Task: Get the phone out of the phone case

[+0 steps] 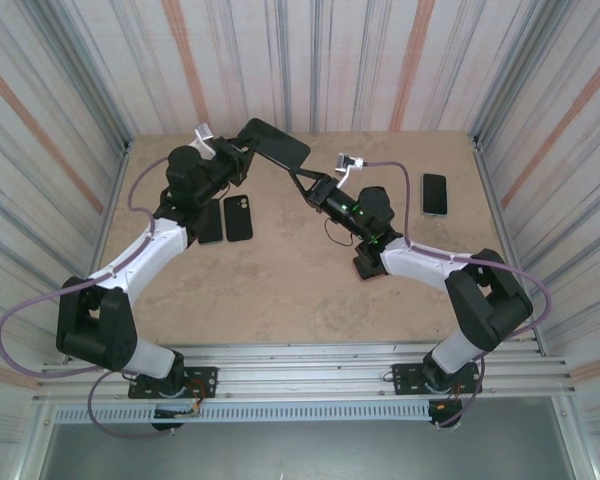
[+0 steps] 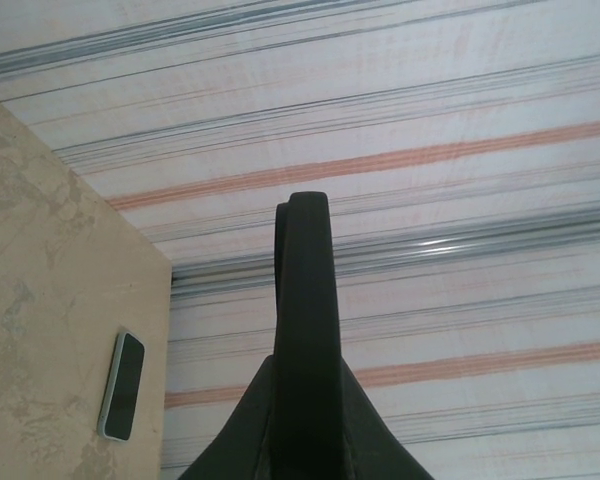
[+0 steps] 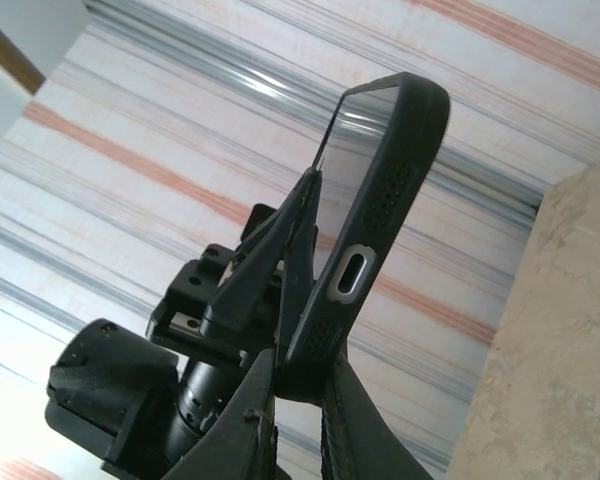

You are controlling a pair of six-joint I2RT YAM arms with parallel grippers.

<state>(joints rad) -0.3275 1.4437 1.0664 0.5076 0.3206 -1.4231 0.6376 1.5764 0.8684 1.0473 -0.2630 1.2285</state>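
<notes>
Clamps black phone case [image 1: 278, 145], phone [image 3: 365, 130] seated inside, aloft over far counter [image 1: 300, 290] between left hand [image 1: 242, 150] and right hand [image 1: 305, 180], each closed on one end; risks twisting or dropping it through uneven pulling, onto two dark phones [image 1: 238, 218] below; white-edged phone [image 1: 435, 193] well right.

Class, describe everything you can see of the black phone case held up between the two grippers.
The phone case is black and looks rubbery, with dotted patches and an oval cutout along its side edge. The glossy screen of the phone shows in it, so the phone is inside. It is lifted off the table, tilted, clamped by the left gripper and the right gripper.
</notes>
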